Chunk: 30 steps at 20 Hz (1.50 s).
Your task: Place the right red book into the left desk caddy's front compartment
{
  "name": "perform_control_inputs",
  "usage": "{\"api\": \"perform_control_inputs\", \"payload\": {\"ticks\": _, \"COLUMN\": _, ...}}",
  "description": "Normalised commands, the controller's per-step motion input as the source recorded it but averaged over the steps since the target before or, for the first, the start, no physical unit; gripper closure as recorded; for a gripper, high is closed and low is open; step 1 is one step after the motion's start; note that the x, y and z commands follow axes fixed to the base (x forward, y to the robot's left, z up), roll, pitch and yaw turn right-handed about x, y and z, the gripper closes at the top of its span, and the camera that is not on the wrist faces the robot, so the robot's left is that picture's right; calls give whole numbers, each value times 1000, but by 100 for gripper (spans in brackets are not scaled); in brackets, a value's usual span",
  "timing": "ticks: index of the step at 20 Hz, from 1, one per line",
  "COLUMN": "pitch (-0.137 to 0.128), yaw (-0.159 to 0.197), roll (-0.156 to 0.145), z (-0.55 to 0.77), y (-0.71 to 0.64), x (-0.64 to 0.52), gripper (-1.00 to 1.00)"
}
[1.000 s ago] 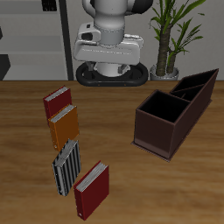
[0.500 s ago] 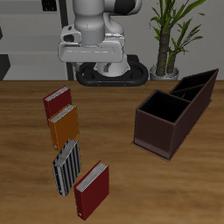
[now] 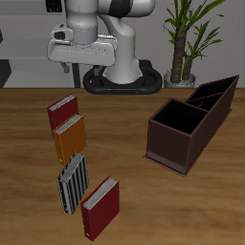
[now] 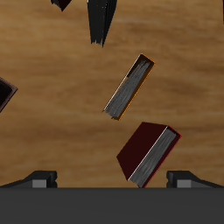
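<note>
Black fingers (image 4: pixel 39 178) of the gripper (image 4: pixel 112 178) stood spread wide apart in the wrist view, and we saw nothing between them. In the exterior view the gripper hung high over the back of the brown wooden tabletop (image 3: pixel 129 196), well above the row of books.

Nearest below it was the right red book (image 4: pixel 147 153), a bright red hardcover with pale page edges, standing upright at the back end of the row. We could also place it in the exterior view (image 3: pixel 64 113). Just beside it, toward the front edge, came an orange book (image 3: pixel 70 140), then a grey striped book (image 3: pixel 72 182), then a darker maroon-red book (image 3: pixel 100 206). The left desk caddy (image 3: pixel 170 153), a dark maroon-brown box organizer with a black interior, stood well apart from the books across the tabletop, and we saw nothing inside it.

We judged the task to be at its first step, the approach: no book had been grasped. The next move called for bringing the open fingers down over the right red book and turning them to straddle its short width. Care was needed not to catch the orange book lying close by.
</note>
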Motion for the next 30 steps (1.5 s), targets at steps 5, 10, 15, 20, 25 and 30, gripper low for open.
{"api": "perform_control_inputs", "payload": {"ticks": 5, "pitch": -23, "yaw": -28, "roll": -67, "z": -17, "y": -355, "x": -186, "gripper": -100}}
{"api": "perform_control_inputs", "payload": {"ticks": 10, "pitch": -31, "yaw": -13, "roll": -53, "z": -55, "y": -306, "x": -171, "gripper": -100}}
{"api": "perform_control_inputs", "payload": {"ticks": 15, "pitch": -37, "yaw": -24, "roll": -34, "z": -18, "y": -205, "x": 6, "gripper": -100}}
{"api": "perform_control_inputs", "payload": {"ticks": 20, "pitch": -25, "yaw": 0, "roll": -27, "z": -130, "y": -91, "x": 116, "gripper": -100}}
{"api": "perform_control_inputs", "payload": {"ticks": 25, "pitch": -6, "yaw": -47, "roll": -21, "z": -177, "y": -195, "x": 56, "gripper": -100}}
{"api": "perform_control_inputs", "payload": {"ticks": 30, "pitch": 2, "yaw": -50, "roll": -31, "z": -197, "y": -144, "x": 63, "gripper": -100}}
